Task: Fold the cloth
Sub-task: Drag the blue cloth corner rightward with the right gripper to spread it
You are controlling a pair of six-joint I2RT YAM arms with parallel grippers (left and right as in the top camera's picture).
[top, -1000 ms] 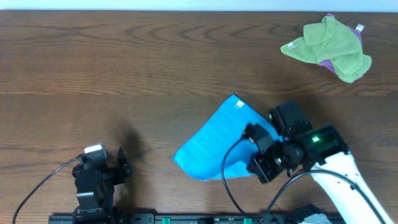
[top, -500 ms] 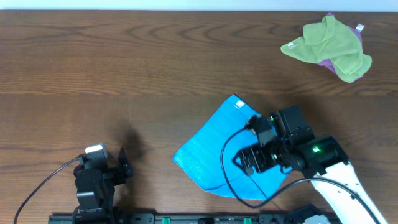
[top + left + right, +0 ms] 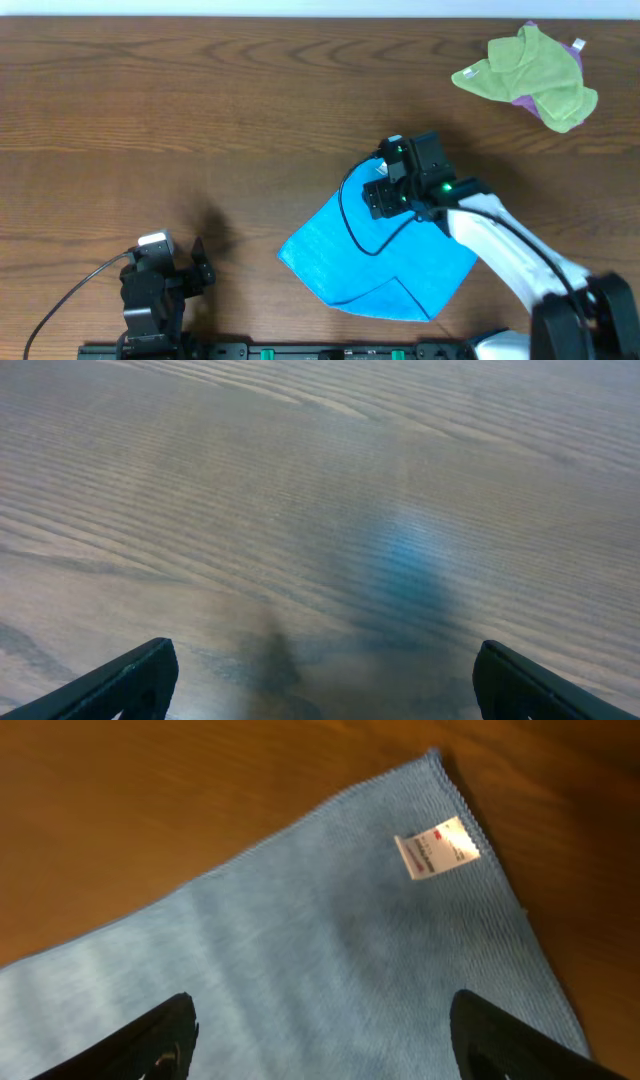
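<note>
The bright blue cloth (image 3: pixel 340 250) lies flat on the wooden table, right of centre and near the front, with a folded flap along its front right edge. My right gripper (image 3: pixel 385 185) hangs over the cloth's far corner and hides that corner in the overhead view. In the right wrist view the cloth (image 3: pixel 300 950) fills the lower part of the frame, with its white tag (image 3: pixel 440 848) near the far corner. There my right gripper (image 3: pixel 325 1050) is open above the fabric, holding nothing. My left gripper (image 3: pixel 198 265) sits at the front left, away from the cloth, open over bare wood (image 3: pixel 325 690).
A yellow-green cloth (image 3: pixel 525 70) lies crumpled at the far right corner, with a purple cloth (image 3: pixel 577 45) peeking out from under it. The table's front edge runs just behind both arm bases.
My right gripper opened and let the cloth go, then moved from the front right to the far corner. The cloth now spreads further toward the front right. The left arm stayed put.
</note>
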